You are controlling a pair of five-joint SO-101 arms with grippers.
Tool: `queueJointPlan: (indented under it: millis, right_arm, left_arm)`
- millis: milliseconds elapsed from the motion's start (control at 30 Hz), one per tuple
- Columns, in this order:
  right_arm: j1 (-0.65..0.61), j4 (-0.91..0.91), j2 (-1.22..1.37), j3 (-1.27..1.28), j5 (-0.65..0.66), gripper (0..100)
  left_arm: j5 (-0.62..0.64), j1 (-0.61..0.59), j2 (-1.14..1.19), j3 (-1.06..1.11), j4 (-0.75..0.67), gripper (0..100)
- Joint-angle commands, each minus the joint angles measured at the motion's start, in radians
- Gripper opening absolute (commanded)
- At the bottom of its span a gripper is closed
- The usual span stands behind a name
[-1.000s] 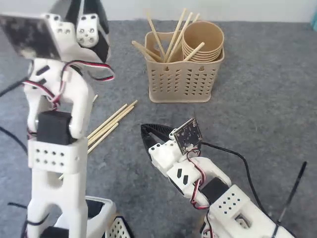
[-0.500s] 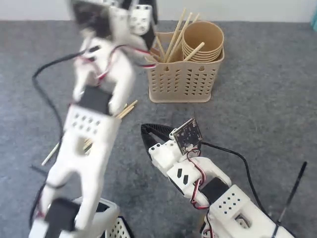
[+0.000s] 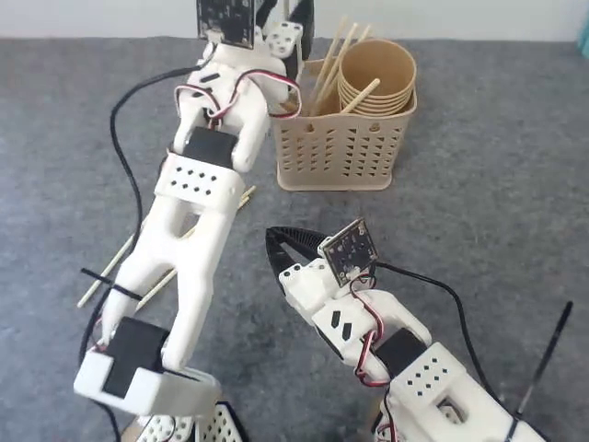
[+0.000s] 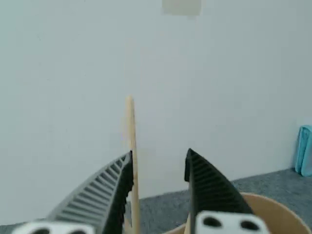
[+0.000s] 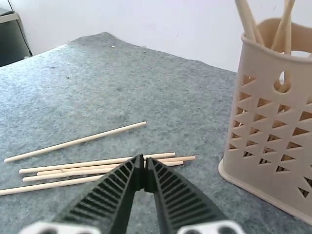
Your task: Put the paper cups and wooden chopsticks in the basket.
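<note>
High view: the basket (image 3: 340,147) stands at the far side of the grey counter (image 3: 497,203). It holds a stack of paper cups (image 3: 377,69) and several wooden chopsticks (image 3: 324,69) leaning upright. The left tool (image 3: 281,18) is positioned above the basket's rim. In the left wrist view its jaws are spread, and one chopstick (image 4: 130,141) stands upright just beside one finger; contact cannot be confirmed. Loose chopsticks (image 3: 103,278) lie flat on the counter, partly under the left arm. The right tool (image 5: 142,161) is pressed together with nothing between its jaws, low over the counter, just beside that loose group (image 5: 97,165).
</note>
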Motion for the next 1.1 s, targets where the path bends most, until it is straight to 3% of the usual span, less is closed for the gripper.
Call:
queueJointPlan:
  millis: [0,133,267,433,567,700,767,933,1067]
  right_arm:
    - [0.013,-0.022,0.013,-0.075,0.011,1.3]
    - [0.010,-0.015,0.022,-0.077,0.011,1.3]
    - [-0.021,0.013,0.139,-0.132,0.015,1.3]
    - [-0.025,0.122,0.418,-0.313,0.015,1.3]
    - [-0.058,0.176,0.624,-0.437,0.017,2.2]
    - [-0.116,0.222,0.785,-0.540,-0.009,11.0]
    - [-0.130,0.213,0.849,-0.591,-0.121,12.5]
    - [-0.124,0.223,1.026,-0.798,-0.545,12.5]
    - [-0.124,0.223,1.190,-0.934,-0.669,12.6]
  left_arm:
    - [0.003,-0.011,-0.172,-0.050,0.178,19]
    - [0.003,-0.069,-0.365,-0.050,0.460,19]
    - [0.008,-0.204,-0.543,-0.045,0.746,19]
    - [0.009,-0.422,-0.736,0.096,0.933,19]
    - [0.009,-0.628,-0.910,0.358,0.922,19]
    - [0.012,-0.802,-1.089,0.697,0.773,19]
    - [0.012,-0.875,-1.154,0.837,0.700,19]
    - [0.104,-0.976,-1.126,0.998,0.589,19]
    - [0.157,-0.979,-0.947,0.963,0.549,19]
